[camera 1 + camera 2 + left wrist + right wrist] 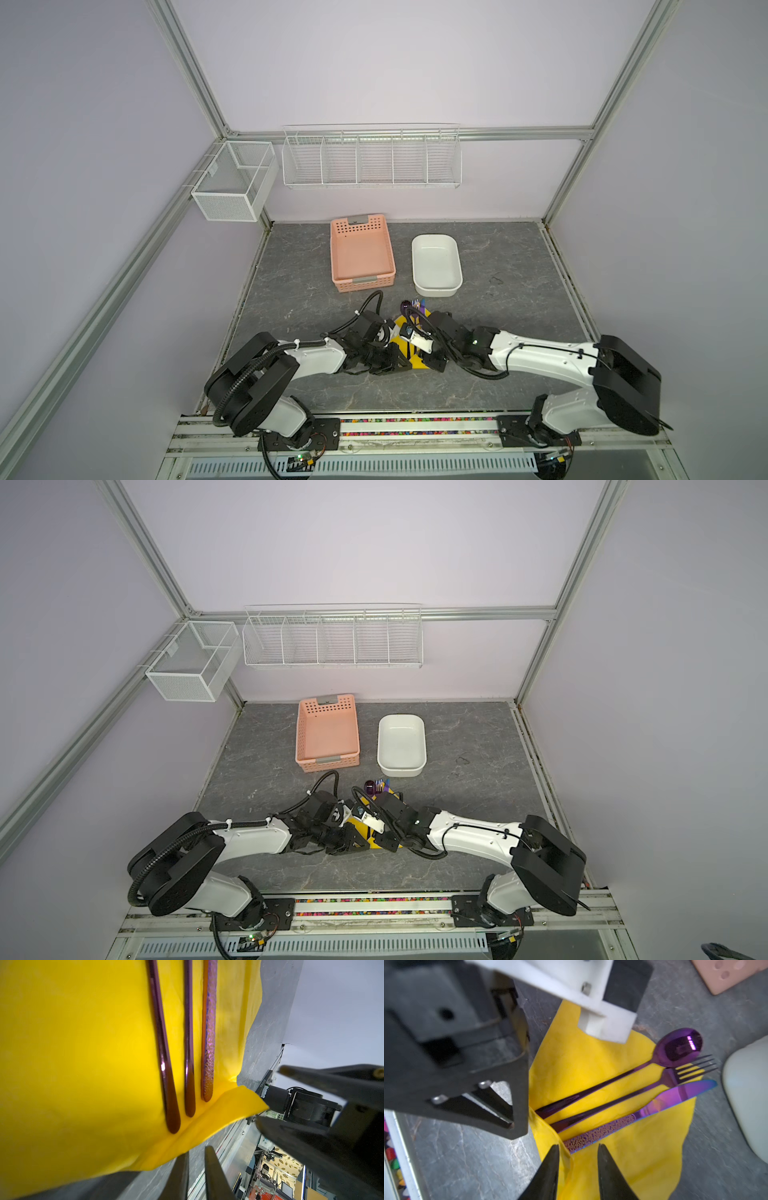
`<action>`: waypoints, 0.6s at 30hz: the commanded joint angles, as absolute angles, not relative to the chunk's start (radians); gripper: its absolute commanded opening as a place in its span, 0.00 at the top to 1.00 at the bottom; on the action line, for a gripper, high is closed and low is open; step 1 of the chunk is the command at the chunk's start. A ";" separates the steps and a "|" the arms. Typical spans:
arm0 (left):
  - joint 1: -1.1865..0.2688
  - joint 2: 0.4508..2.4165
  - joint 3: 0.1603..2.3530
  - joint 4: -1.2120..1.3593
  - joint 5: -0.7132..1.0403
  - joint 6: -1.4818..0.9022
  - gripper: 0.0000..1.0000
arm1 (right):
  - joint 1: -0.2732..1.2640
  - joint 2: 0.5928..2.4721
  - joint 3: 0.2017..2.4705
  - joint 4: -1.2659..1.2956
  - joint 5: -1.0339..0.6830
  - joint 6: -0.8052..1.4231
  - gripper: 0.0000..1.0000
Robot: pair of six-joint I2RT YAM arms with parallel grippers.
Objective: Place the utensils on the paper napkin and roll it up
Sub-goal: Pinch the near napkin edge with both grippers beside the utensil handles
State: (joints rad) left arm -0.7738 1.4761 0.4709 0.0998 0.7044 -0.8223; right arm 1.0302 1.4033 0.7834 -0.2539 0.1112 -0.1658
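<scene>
At the near middle of the worktop (519, 270), a little in front of the pink basket (363, 284) and the white tub (436, 287): the yellow napkin (591, 1064), spread out, with the utensils (188, 1043) on it. Side by side and close together there, the spoon (679, 1047), fork (693, 1065) and knife (675, 1095). Heads toward the tub, poking past the paper's far edge; handle ends at the near edge, against an upturned flap.

Low and almost level from the bases at the near rail, both arms, angled inward, wrists bent down. Meet over the napkin and hide most of it in both top views.

At the raised corner, the left gripper (196, 1150), jaws a narrow slit apart. Holds nothing between them; one fingertip right at the paper's edge, contact impossible to judge.

At the knife's handle end, the right gripper (578, 1146), jaws partly open. Grips nothing; upturned fold loose between them, close to one finger.
</scene>
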 commanded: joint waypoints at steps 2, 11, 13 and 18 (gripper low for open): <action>-0.779 1.483 0.510 0.112 0.697 -0.823 0.83 | 1.026 1.313 0.828 -0.381 0.200 0.068 0.64; -0.778 1.508 0.550 0.101 0.689 -0.821 0.84 | 1.006 1.229 0.816 -0.541 0.038 0.572 0.73; -0.779 1.514 0.557 0.096 0.686 -0.820 0.84 | 1.006 1.225 0.786 -0.520 -0.020 0.629 0.76; -0.778 1.528 0.579 0.074 0.671 -0.810 0.86 | 0.979 1.213 0.671 -0.335 -0.144 0.731 0.82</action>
State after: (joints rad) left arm -0.7738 1.5131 0.5426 0.0902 0.6930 -0.8211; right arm 1.0004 1.2228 0.7223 -0.4229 -0.0349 0.6022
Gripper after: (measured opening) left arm 0.141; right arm 0.188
